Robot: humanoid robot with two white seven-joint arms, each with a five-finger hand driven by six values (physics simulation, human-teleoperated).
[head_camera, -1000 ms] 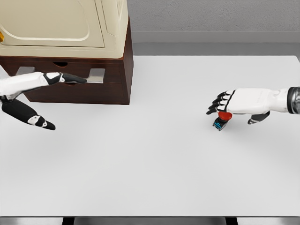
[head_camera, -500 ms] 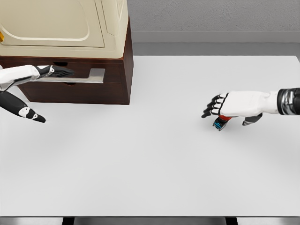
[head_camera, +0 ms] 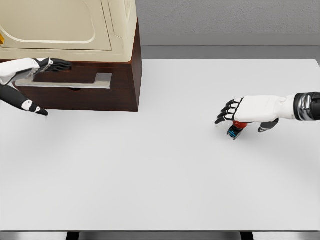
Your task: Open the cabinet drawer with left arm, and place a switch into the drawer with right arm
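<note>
Your left hand [head_camera: 30, 70] has crept higher at upper left since a second ago, fingers loosely spread at the drawer [head_camera: 75, 79] front. Right hand [head_camera: 250, 111] hovers over the switch [head_camera: 235, 130] at mid-right on the table [head_camera: 160, 175], fingers relaxed, gripping nothing.

A broad white table [head_camera: 165, 175] takes up most of the room in front of me. At its far left corner sits a dark wooden cabinet [head_camera: 100, 92] with a cream appliance [head_camera: 70, 25] on top. Out on the right, well apart from it, a small switch [head_camera: 235, 130] with a red cap rests on the tabletop.
</note>
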